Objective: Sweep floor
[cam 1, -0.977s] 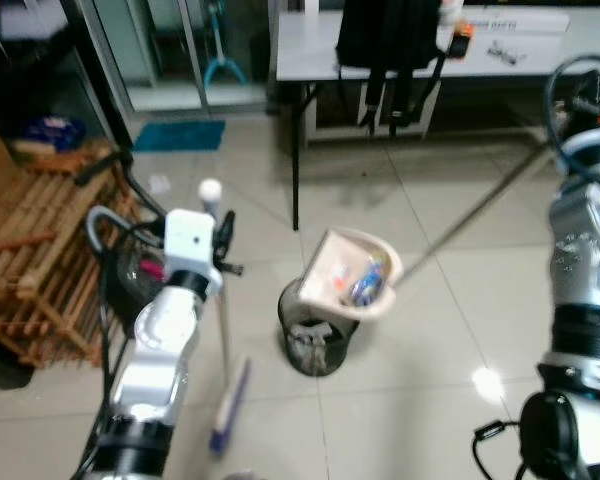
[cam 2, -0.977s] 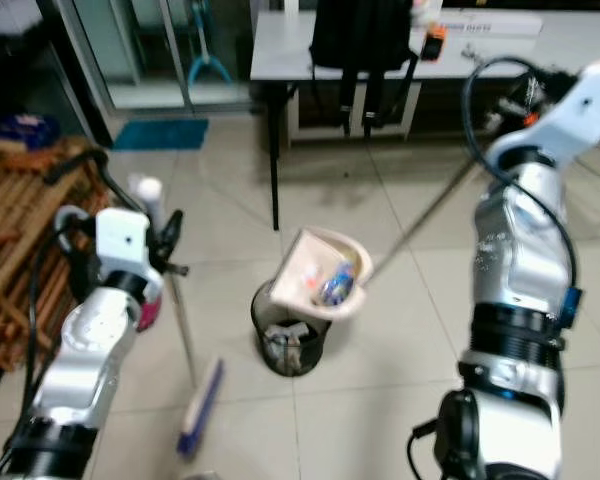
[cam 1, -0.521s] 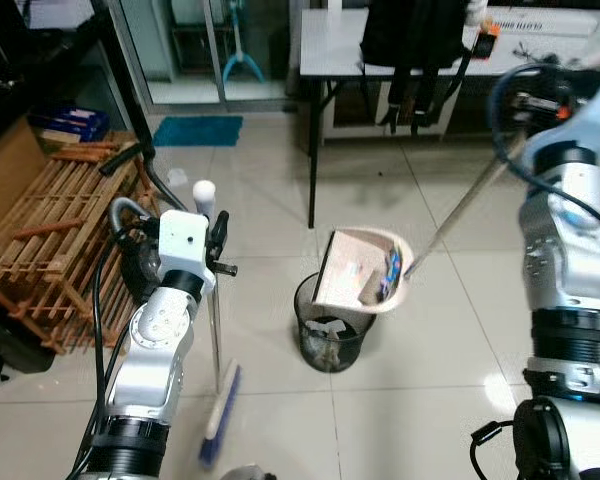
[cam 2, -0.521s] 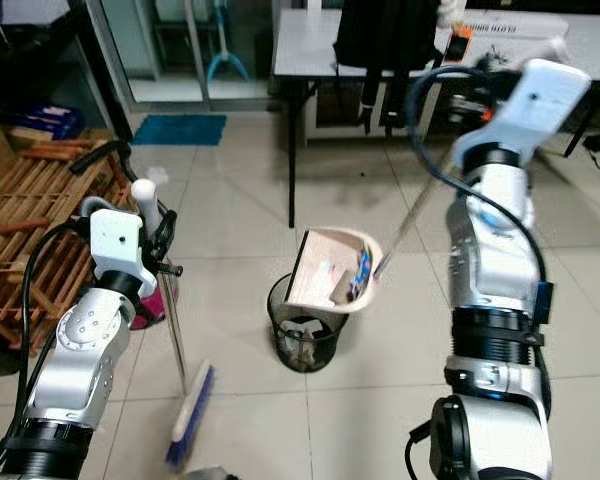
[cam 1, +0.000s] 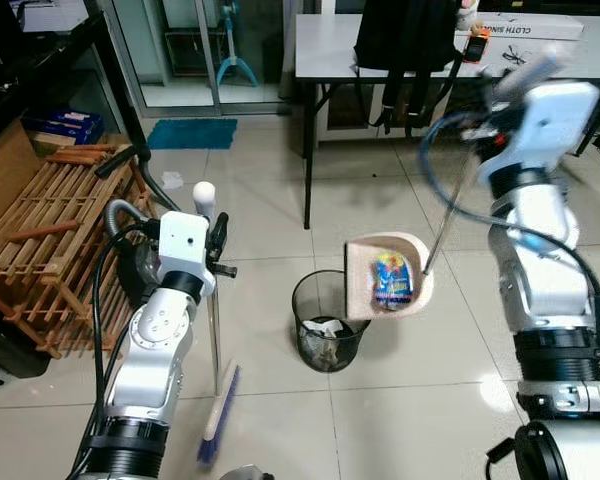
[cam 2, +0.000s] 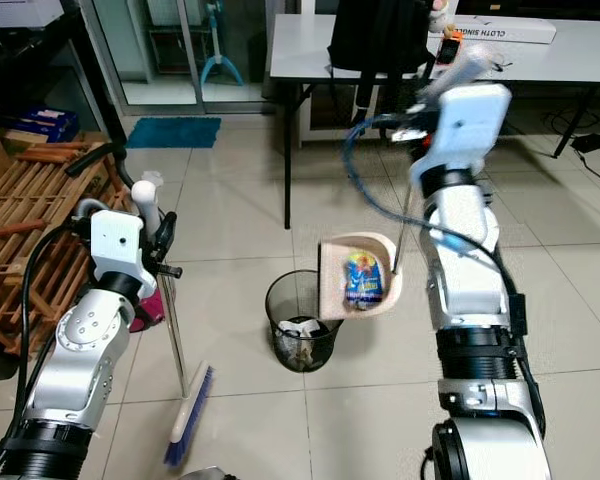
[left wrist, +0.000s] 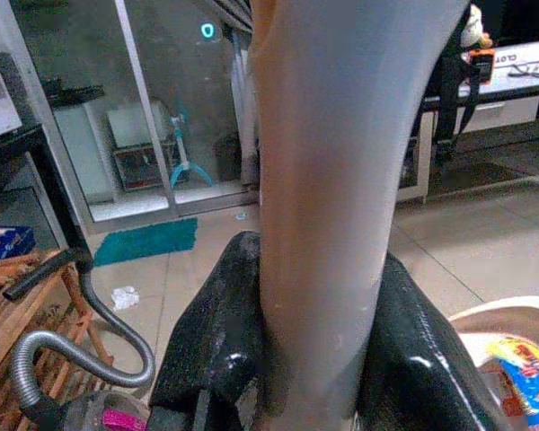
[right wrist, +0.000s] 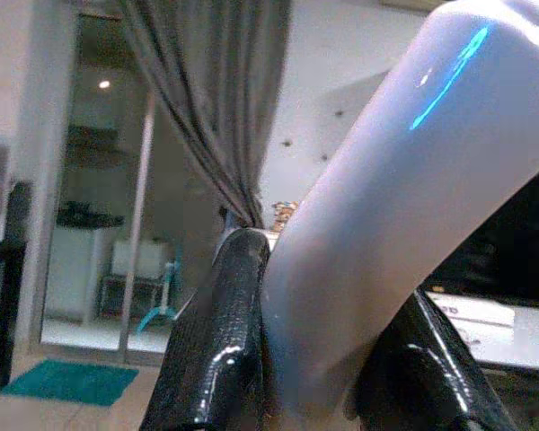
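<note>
Left eye view, left gripper: raised at the robot's left, its black fingers pinching the broom handle just below the white knob at its top.
Left eye view, broom: the handle stands nearly upright; the blue broom head rests on the tiled floor beside the robot's left arm.
Left eye view, dustpan: beige, held up off the floor and roughly level just beside and above the bin, with colourful wrappers lying in it.
Left eye view, dustpan handle: a long thin pole rising from the pan to the right arm.
Left eye view, bin: black mesh, standing on the floor between the two arms, with crumpled rubbish inside.
Left eye view, surroundings: a wooden rack lies at the left, and a grey table with a black backpack on it stands behind.
Right eye view, right gripper: raised high near the table edge, blurred; it holds the top of the dustpan pole.
Left wrist view, fingers: two black fingers pressed against either side of the thick grey handle, with the pan and a wrapper in the corner of the frame.
Right wrist view, fingers: two black fingers clamped on a pale rounded handle; a curtain and a glass door stand behind.
</note>
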Tool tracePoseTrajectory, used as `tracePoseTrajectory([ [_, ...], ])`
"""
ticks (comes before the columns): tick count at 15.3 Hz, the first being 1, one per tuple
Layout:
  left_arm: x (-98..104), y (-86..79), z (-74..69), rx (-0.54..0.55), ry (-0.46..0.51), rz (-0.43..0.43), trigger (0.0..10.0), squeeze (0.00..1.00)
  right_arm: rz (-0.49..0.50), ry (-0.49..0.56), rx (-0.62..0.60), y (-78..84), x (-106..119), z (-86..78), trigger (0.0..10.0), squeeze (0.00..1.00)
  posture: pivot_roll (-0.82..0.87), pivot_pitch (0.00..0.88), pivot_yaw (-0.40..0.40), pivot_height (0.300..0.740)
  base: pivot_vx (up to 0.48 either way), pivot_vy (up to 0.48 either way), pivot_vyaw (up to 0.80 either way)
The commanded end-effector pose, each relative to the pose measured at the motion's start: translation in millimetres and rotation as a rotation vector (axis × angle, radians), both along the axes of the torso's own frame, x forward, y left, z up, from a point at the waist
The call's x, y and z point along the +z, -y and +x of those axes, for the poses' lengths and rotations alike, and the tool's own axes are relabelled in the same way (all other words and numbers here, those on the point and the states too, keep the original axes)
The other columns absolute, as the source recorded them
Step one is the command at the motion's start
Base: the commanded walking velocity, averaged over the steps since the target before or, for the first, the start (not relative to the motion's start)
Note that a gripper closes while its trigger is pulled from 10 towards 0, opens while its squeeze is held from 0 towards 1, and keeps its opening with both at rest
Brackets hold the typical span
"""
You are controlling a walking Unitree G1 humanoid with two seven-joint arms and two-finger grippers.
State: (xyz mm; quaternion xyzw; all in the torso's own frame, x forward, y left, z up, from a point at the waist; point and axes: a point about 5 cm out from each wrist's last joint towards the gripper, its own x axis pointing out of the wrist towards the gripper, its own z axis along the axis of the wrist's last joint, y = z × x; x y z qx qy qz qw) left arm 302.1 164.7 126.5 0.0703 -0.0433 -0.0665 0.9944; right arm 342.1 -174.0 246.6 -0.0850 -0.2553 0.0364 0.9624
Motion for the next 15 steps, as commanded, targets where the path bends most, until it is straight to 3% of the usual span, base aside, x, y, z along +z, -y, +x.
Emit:
tracePoseTrajectory([
  [1,9,2.6,-0.4,-0.02,0.039,0.024,10.0,0.0,-0.048,0.125,0.055,-10.9,19,-9.0,10.0,0.0,-0.03,0.0,0.021,0.74,0.0,0.0,0.0],
  [3,8,2.4,-0.6,-0.02,0.041,0.03,10.0,0.0,-0.073,0.127,0.09,-21.8,13,-11.9,10.0,0.0,-0.03,0.0,0.02,0.74,0.0,0.0,0.0],
  [5,9,1.7,-0.4,-0.019,0.044,0.04,10.0,0.0,-0.159,0.138,0.156,-38.5,6,-16.5,10.0,0.0,-0.03,0.0,0.021,0.74,0.0,0.0,0.0],
  [9,8,0.9,0.4,-0.019,0.038,0.046,10.0,0.0,-0.279,0.142,0.177,-44.0,2,-17.4,10.0,0.0,-0.03,0.0,0.024,0.74,0.0,0.0,0.0],
  [13,8,1.4,1.9,-0.021,0.037,0.053,10.0,0.0,-0.303,0.163,0.124,-35.2,5,-16.4,10.0,0.0,-0.03,0.0,0.026,0.74,0.0,0.0,0.0],
  [15,8,1.2,2.4,-0.022,0.034,0.052,10.0,0.0,-0.313,0.176,-0.083,-7.6,13,-11.3,10.0,0.0,-0.03,0.0,0.026,0.74,0.0,0.0,0.0],
])
